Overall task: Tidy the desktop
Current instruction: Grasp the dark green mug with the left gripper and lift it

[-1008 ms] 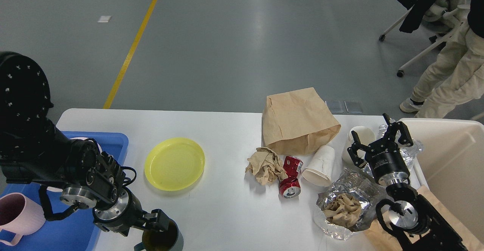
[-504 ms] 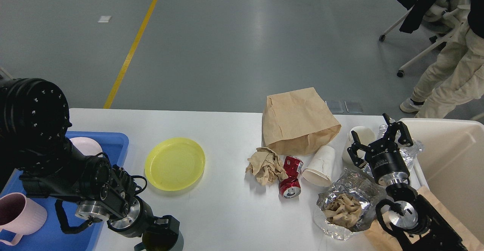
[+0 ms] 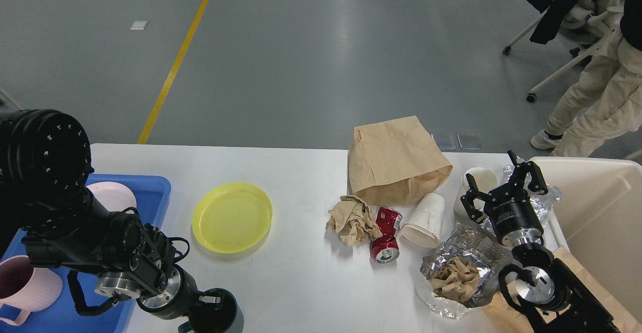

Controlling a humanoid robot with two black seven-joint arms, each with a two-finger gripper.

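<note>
Our right gripper (image 3: pixel 504 187) spread wide over crinkled foil (image 3: pixel 469 253); left gripper (image 3: pixel 213 303) at dark mug (image 3: pixel 218 318), grip unclear, frame-cropped; matte desktop (image 3: pixel 301 278).

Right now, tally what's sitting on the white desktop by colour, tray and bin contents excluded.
Brown: 4 (paper bag, crumpled paper, paper wad on the foil, flat paper under the right arm)
White: 2 (tipped paper cup, cup behind it)
Yellow: 1 (plate)
Red: 1 (crushed can)
Silver: 1 (foil)
Dark: 1 (mug)
Clear: 1 (crinkled plastic)
Total: 11
</note>
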